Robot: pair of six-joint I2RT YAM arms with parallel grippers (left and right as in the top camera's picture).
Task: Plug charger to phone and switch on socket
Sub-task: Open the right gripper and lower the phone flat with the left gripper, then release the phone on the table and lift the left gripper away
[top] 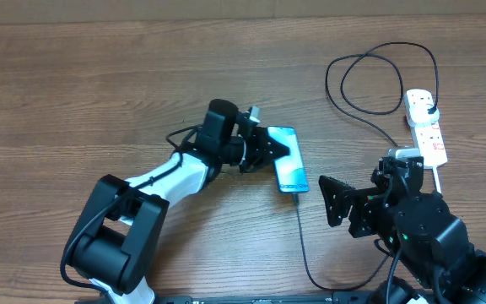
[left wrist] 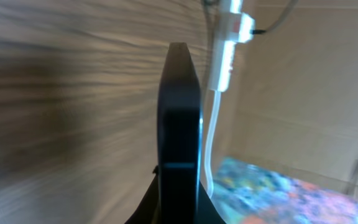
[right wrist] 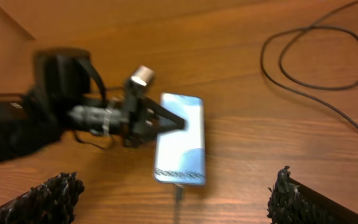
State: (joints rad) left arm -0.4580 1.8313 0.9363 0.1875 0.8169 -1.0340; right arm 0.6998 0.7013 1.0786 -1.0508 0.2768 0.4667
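Blue-lit phone [top: 287,158] with charger [top: 300,228] attached, clamped in left jaws; right jaws apart.

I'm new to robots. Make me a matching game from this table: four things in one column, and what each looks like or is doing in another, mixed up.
1 phone
2 black cable
3 power strip
4 right gripper

A open, empty
B white with red marks
C held by left gripper
D reaches the phone's bottom edge

Pairs: 1-C, 2-D, 3-B, 4-A
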